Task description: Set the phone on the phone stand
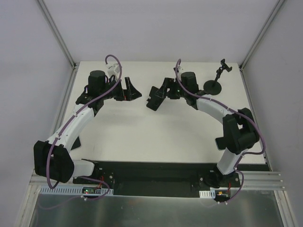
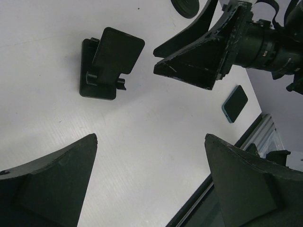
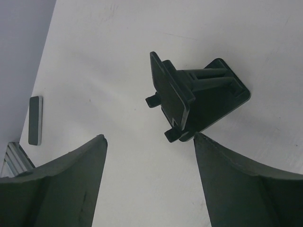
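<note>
Both claws gape wide and hold nothing. The left claw (image 2: 151,137) and right claw (image 3: 150,136) hover near the phone stand, which is the target. The phone (image 2: 235,103) lies flat by the tabletop's (image 1: 142,137) edge rail, well apart from the phone stand (image 1: 215,86) at mid-table. Best to pinch it squarely across its long edges and lift it level. Surface is white and matte, with pale walls around it.

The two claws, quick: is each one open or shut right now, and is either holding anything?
Left gripper: open, holding nothing.
Right gripper: open, holding nothing.
</note>
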`<state>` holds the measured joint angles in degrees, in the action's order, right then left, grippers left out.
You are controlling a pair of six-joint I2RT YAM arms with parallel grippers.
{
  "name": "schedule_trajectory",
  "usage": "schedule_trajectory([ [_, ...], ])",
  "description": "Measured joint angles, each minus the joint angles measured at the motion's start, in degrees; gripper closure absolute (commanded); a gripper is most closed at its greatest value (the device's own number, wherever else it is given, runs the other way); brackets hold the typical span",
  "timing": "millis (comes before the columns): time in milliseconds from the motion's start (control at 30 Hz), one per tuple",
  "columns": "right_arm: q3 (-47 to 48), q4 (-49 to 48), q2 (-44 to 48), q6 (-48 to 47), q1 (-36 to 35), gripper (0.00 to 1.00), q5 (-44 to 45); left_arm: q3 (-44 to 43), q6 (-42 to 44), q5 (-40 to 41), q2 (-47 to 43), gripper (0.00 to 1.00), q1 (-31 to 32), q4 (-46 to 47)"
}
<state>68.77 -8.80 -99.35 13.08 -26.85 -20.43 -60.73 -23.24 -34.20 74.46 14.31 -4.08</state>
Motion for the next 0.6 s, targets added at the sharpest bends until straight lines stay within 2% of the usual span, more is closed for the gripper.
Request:
schedule_trajectory([
  [200, 0.1, -0.8, -3.8, -2.8, 0.0, 0.42, -0.5, 0.0, -0.2, -0.3, 0.0, 0.06, 0.0, 0.0],
  [367, 1.0, -0.8, -7.1, -5.4, 0.0, 0.49, -1.6, -0.2, -0.3, -0.7, 0.2, 0.01, 0.0, 0.0],
  [567, 4.4, -0.9, -9.7, -8.5, 0.0, 0.58, -2.7, -1.0, -0.3, -1.7, 1.3, 0.01, 0.0, -0.1],
  [600, 5.3, -0.9, -10.1, -9.1, 0.0, 0.62, -3.1, -1.1, -0.3, -1.7, 1.7, 0.01, 0.0, -0.2],
])
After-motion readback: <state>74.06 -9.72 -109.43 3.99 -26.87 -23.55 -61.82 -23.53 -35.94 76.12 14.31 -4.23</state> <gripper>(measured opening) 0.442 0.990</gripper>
